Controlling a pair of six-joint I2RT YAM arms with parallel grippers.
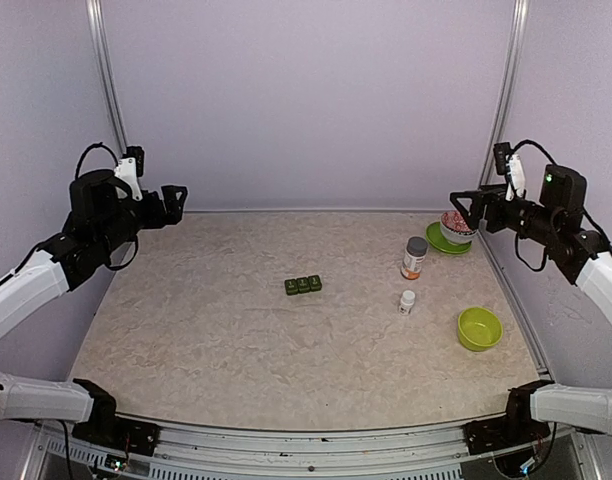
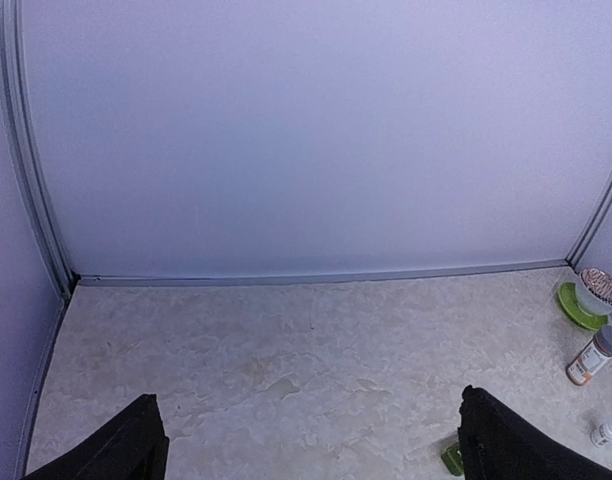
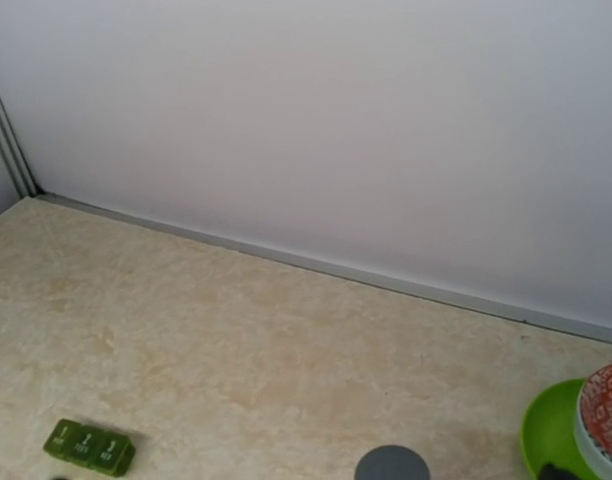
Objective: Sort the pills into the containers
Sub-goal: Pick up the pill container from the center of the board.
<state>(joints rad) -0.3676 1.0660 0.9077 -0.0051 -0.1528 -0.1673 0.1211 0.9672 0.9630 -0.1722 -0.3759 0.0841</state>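
Note:
A green three-compartment pill box lies closed at mid-table; it also shows in the right wrist view. To its right stand an orange pill bottle with a grey cap and a small white bottle. The pills themselves are out of view. My left gripper hangs open high over the table's far left, its black fingers spread wide with nothing between them. My right gripper hangs open at the far right, near the patterned bowl, holding nothing.
The patterned bowl sits on a green plate at the back right. A lime green bowl stands near the right front. Purple walls with metal rails close off the back and both sides.

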